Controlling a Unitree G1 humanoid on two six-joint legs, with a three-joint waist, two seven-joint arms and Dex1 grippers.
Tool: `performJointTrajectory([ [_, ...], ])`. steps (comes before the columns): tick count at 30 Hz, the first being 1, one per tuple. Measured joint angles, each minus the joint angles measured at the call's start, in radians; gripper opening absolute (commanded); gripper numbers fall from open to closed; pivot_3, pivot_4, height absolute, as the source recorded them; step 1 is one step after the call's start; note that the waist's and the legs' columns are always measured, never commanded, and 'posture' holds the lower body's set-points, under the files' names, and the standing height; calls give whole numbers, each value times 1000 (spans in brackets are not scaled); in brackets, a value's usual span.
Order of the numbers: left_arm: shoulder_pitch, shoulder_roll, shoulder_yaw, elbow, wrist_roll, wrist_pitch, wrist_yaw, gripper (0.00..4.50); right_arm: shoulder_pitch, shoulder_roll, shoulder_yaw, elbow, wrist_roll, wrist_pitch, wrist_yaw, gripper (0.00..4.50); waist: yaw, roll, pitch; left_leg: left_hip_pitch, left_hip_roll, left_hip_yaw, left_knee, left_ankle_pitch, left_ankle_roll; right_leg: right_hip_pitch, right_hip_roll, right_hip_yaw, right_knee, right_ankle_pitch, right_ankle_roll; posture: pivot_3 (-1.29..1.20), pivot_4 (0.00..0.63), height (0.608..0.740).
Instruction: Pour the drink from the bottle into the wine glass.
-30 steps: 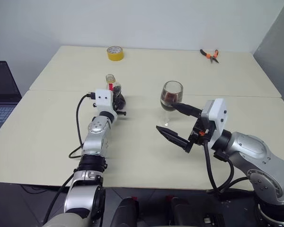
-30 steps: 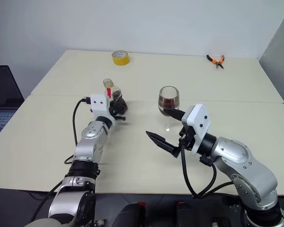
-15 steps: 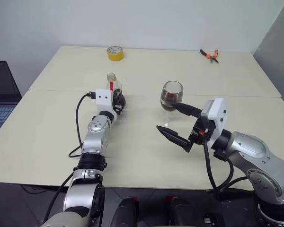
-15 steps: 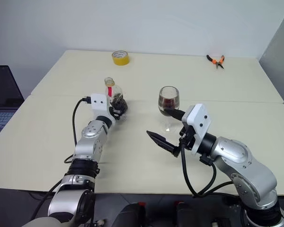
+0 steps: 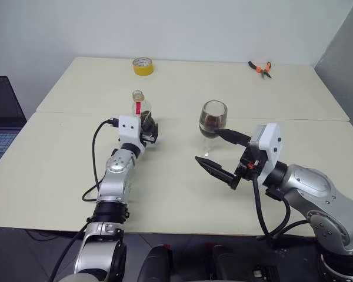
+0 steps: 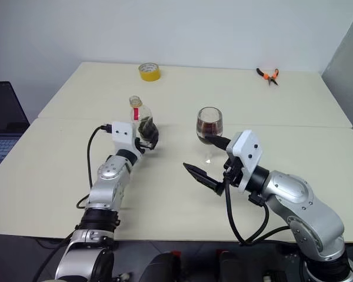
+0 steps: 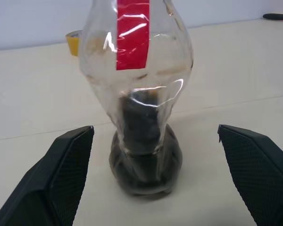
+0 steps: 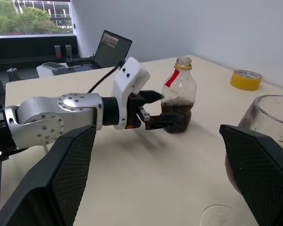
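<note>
Bottle [image 7: 140,101] upright on table, between wide-open left hand [image 7: 151,183] fingers, untouched.

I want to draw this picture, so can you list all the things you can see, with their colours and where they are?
bottle: one, clear with a red label, a little dark drink left, upright on the table left of the glass
wine glass: one, clear, dark drink in its bowl, middle of the table
tape roll: one, yellow, far side of the table
pliers: one, orange handles, far right corner
laptop: one, dark, beside the table's left edge
table: cream
left gripper: black fingers, open, at the bottle
right gripper: black fingers, open, near the glass
</note>
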Motion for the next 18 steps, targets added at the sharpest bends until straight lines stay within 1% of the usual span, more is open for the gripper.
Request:
performJointTrajectory([
  [3,61,20,22,-101,-24,36,-16,4464,48,-2,-4,0,-16,-29,2,4500,0,0,0,0,0,0,0,0,0,0,0,0,0,0,0,0,150,740],
  [6,128,24,43,-219,-54,86,-18,4464,132,4,-9,9,-77,-124,7,4500,1,0,0,0,0,0,0,0,0,1,0,0,-2,0,0,0,150,740],
  [8,182,21,59,-312,-80,122,-14,4464,207,40,-19,48,-121,-221,12,4500,1,-1,0,0,0,0,0,0,0,1,0,0,-2,0,0,0,150,740],
  [12,250,16,50,-416,-70,160,9,4464,284,115,-34,148,-188,-378,1,4500,1,-1,-1,2,0,0,-1,0,0,2,0,0,-2,0,0,0,150,740],
  [15,288,1,42,-437,-60,164,22,4464,317,204,-69,267,-254,-500,-58,4500,1,-1,-1,2,0,0,-1,0,0,2,0,0,-2,0,0,0,150,740],
  [18,305,-18,36,-437,-56,160,34,4464,318,263,-84,345,-303,-577,-107,4500,2,-1,-1,2,0,0,-1,0,0,2,0,0,-2,0,0,0,150,740],
])
